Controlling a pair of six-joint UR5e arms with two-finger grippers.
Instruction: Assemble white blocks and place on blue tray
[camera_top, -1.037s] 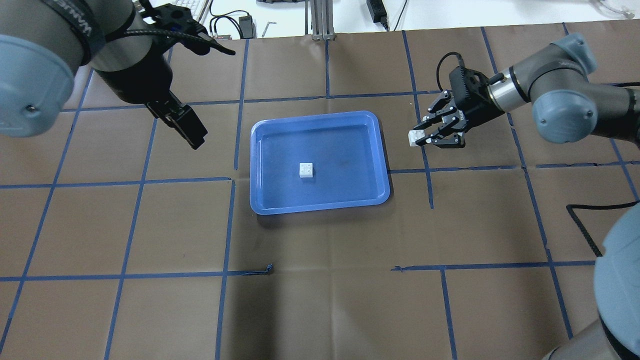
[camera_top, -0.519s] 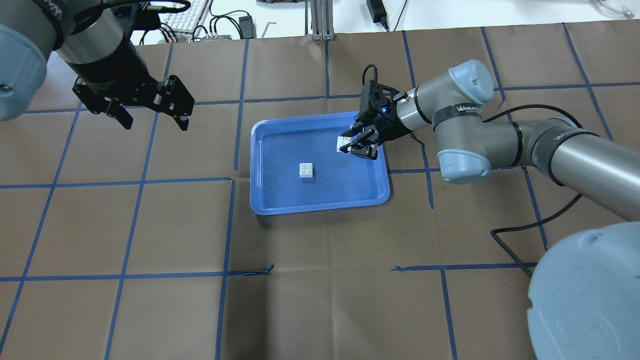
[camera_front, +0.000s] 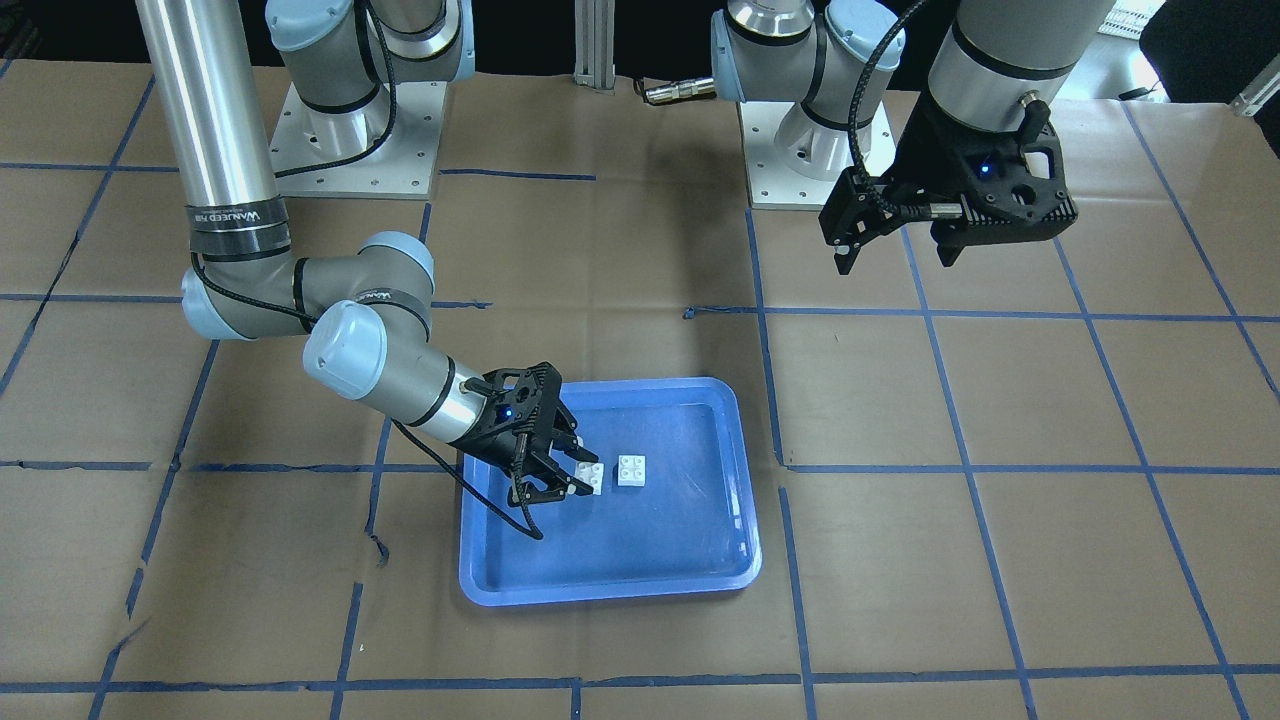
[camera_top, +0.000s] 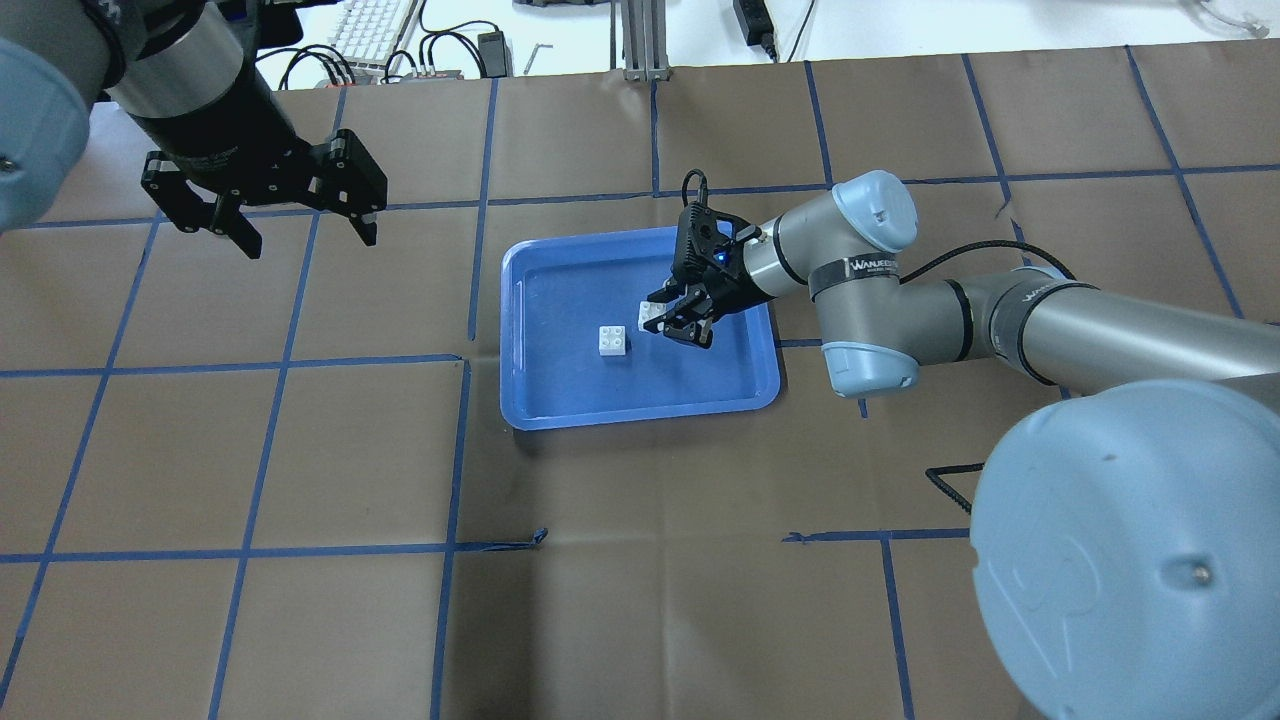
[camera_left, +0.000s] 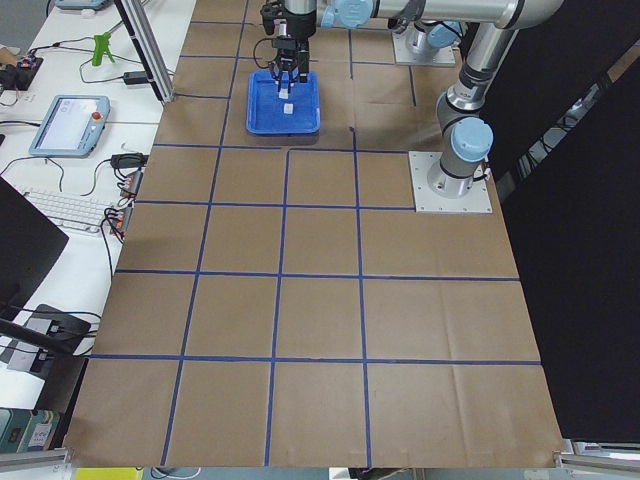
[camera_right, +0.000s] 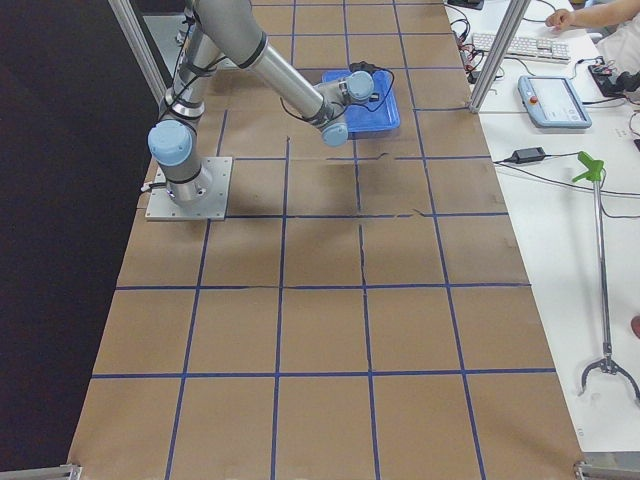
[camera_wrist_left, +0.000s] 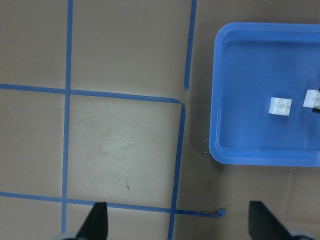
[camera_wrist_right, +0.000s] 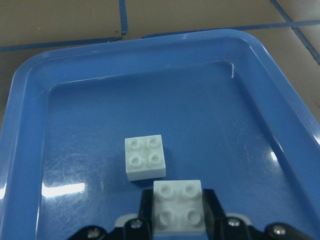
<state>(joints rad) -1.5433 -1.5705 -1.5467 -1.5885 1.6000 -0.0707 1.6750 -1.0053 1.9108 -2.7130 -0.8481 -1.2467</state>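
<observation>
- right gripper (camera_top: 670, 323) is pinching one white block (camera_wrist_right: 178, 206) by its sides, studs up, low over the blue tray (camera_top: 640, 418), which sits mid-way across the table (camera_top: 640, 620), a bit toward its far edge
- other white block (camera_wrist_right: 145, 157) lies flat on the tray floor just beyond, studs up, not touching
- imo the trick: bring the held one straight over it, square the edges, push down evenly so the studs seat; any tilt and the loose one probably skates on that glossy floor
- left gripper (camera_top: 308, 238) hangs spread wide, empty, toward the table's far left corner
</observation>
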